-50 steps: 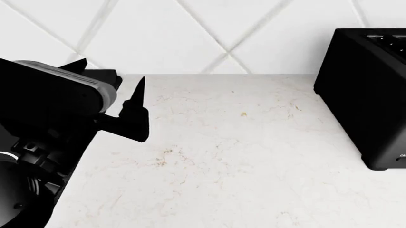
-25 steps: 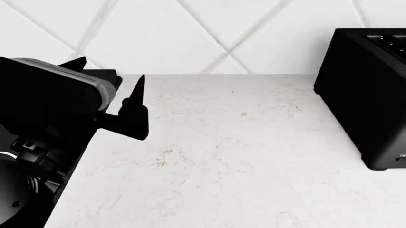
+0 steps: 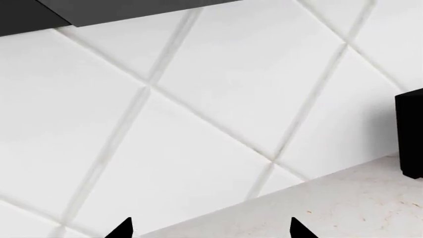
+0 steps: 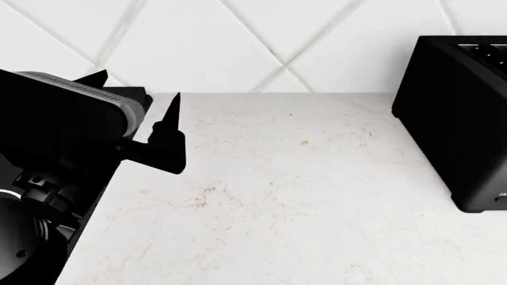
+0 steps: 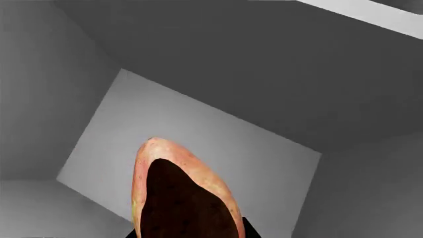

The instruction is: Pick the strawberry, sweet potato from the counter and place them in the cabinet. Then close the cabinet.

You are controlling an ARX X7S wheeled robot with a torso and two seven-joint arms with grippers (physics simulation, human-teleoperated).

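The lumpy tan-orange sweet potato with pinkish blotches [image 5: 177,168] is pinched in the right pincer [image 5: 188,218], one dark finger lying across its near face, and the wrist view shows it held up inside a plain grey box of walls that I take to be the cabinet [image 5: 278,74], with a paler back panel beyond the tuber's tip. The step in hand looks to be setting the tuber down in there, and to do it well the arm should go deeper and lower until the tuber is just above the cabinet floor before the fingers part, so it does not drop and roll toward the opening. Side walls stand near on both sides, so the wrist has little room to swing; straight in and straight out is the safer line. The left pincer [image 4: 135,98] hangs spread and empty above the left end of the white stone-look table with faint brownish veins [image 4: 301,196], near the white diamond-tiled wall [image 3: 218,99]. A black boxy toaster [image 4: 459,119] stands well apart at the right, leaving broad bare table between. The strawberry shows in no view
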